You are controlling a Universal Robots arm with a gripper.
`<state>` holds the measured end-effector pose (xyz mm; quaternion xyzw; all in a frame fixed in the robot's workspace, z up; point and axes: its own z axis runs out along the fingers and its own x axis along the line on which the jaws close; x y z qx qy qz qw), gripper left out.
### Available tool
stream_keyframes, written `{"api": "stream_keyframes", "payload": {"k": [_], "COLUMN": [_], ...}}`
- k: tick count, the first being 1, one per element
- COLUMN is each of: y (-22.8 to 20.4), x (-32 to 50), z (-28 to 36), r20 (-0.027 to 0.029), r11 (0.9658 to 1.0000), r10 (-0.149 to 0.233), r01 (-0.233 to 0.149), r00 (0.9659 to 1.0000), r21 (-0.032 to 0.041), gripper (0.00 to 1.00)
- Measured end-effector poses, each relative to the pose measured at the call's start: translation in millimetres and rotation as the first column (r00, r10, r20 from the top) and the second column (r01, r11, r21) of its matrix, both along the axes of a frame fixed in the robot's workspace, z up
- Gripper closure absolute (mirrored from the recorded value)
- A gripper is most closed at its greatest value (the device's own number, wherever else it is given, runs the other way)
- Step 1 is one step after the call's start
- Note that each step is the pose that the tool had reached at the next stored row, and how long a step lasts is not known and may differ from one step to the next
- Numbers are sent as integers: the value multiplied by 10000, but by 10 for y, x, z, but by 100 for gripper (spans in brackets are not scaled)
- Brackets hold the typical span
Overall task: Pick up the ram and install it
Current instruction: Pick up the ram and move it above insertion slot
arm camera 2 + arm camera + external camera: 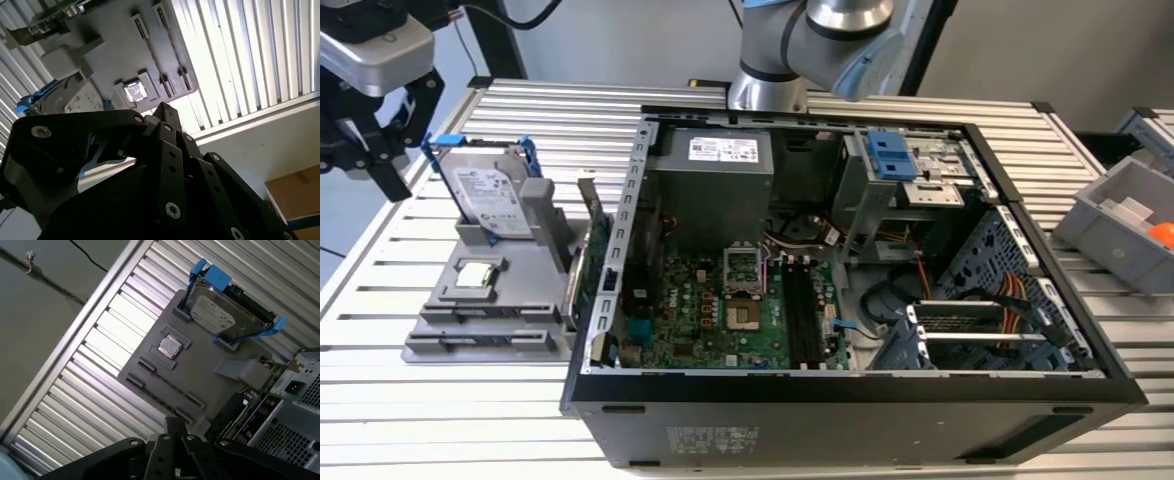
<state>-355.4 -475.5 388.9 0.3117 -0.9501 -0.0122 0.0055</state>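
Observation:
My gripper (pixel 367 160) hangs at the exterior view's left, near the hard drive, and its black linkage (pixel 150 165) (pixel 170 445) crosses both wrist views. Below it lies a grey holder tray (pixel 480 320) (pixel 210 385) (pixel 115 45). The tray's two long narrow slots (pixel 167 387) hold thin ram sticks. The open computer case (pixel 854 290) shows a green motherboard (pixel 707 310) with black memory slots (pixel 807 310). I cannot tell whether anything sits in them.
On the tray stand a hard drive in a blue bracket (pixel 494 195) (pixel 215 315) and a small square silver chip (pixel 478 272) (pixel 169 346) (pixel 134 92). A green card (pixel 587 260) stands on edge beside the case. A grey bin (pixel 1127 225) sits at the exterior view's right.

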Motion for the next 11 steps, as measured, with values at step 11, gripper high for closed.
{"api": "stream_keyframes", "payload": {"k": [11], "y": [1], "x": [0], "z": [0], "r20": [-2], "r11": [9853], "r10": [1708], "r01": [-1708], "r00": [9853], "r21": [-28], "gripper": [100]}}
